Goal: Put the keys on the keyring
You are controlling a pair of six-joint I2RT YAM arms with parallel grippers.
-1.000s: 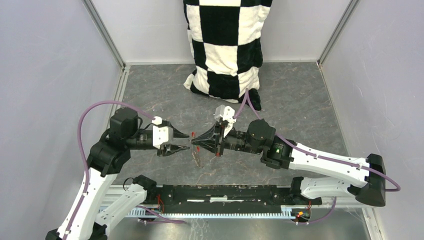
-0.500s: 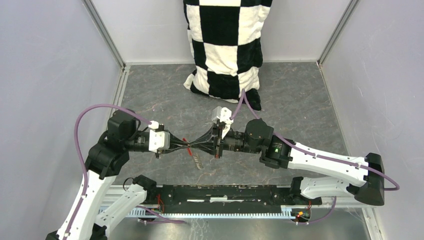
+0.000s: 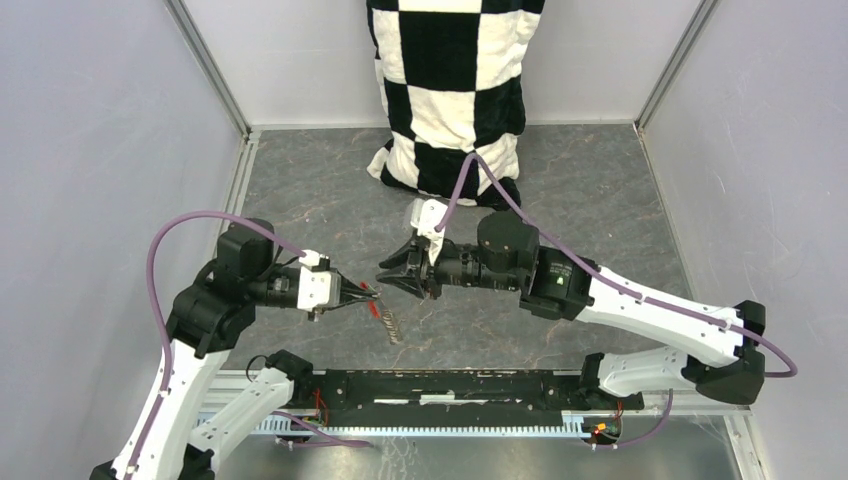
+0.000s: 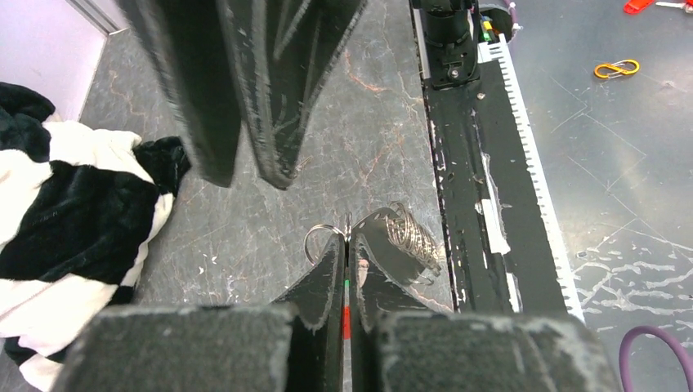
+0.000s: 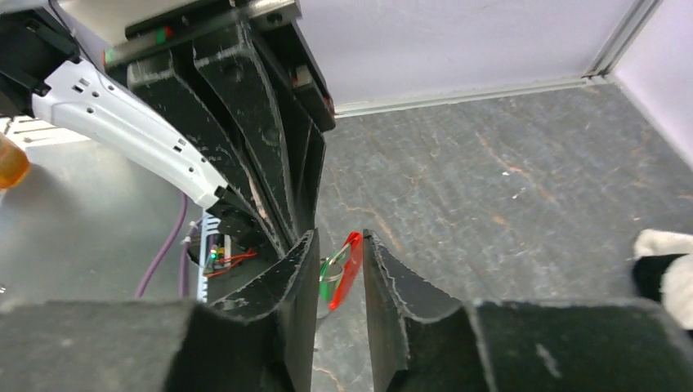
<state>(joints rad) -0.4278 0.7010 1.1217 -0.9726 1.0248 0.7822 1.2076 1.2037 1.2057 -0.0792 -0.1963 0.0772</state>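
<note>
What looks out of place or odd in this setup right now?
A black-and-white checkered plush cloth slumps at the far edge of the table, unrelated to the job. In the left wrist view an orange carabiner lies off the table, beyond the black rail. Nothing looks spilled or broken.

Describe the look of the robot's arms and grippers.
The left arm and right arm have white shells, black joints and a purple cable each. The left gripper and right gripper carry black, tapered, scuffed fingers. A green light glows on the right arm.
</note>
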